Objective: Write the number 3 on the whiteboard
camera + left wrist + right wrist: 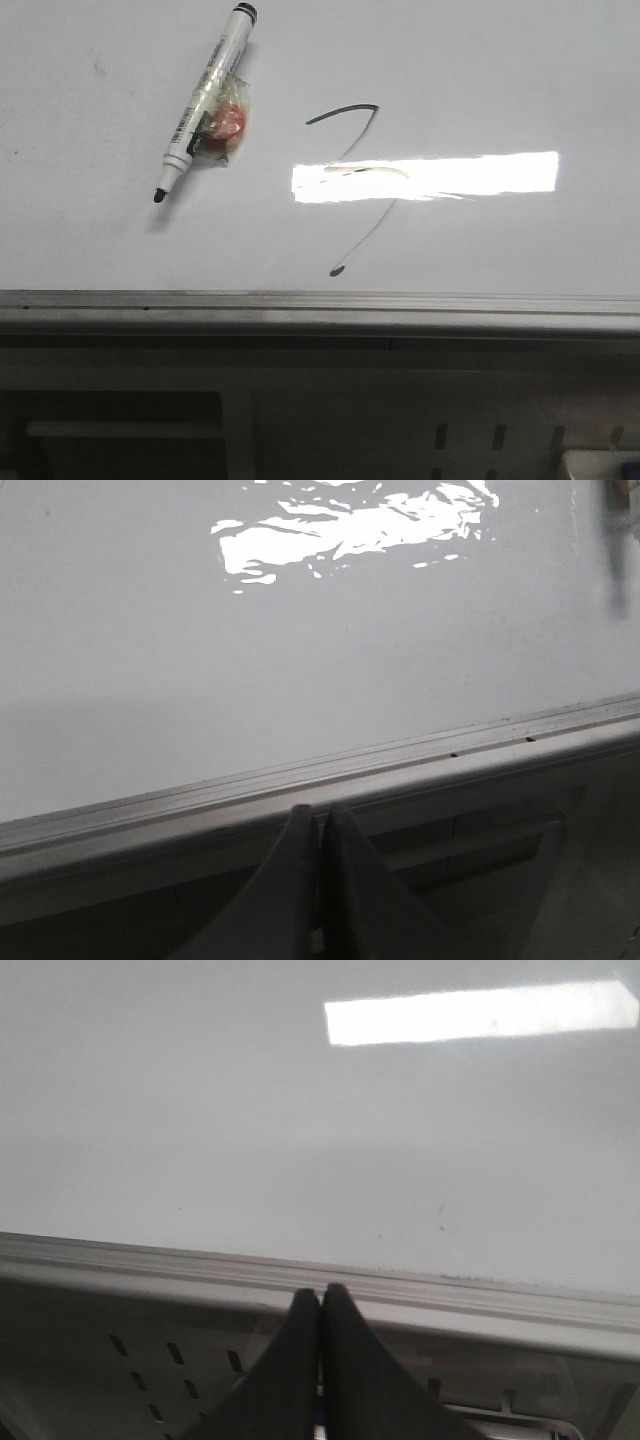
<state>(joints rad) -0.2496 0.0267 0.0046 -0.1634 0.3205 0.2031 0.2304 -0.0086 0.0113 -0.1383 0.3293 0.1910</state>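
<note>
One whiteboard [500, 60], one number 3 [355, 190] at centre, one uncapped marker [205, 100] upper left, left gripper [318, 825] and right gripper [320, 1305] both pressed together, holding nothing.

A thin black marker-line number 3 [355, 180] marks the glossy white-grey whiteboard [500, 80], left of it a white uncapped marker pen [205, 100].

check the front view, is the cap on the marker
No, the marker lies on the whiteboard with its black tip bare.

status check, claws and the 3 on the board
Left claw shut, empty. Right claw shut, empty. Number 3 on whiteboard, reads like 7. Marker lying uncapped beside it.
</note>
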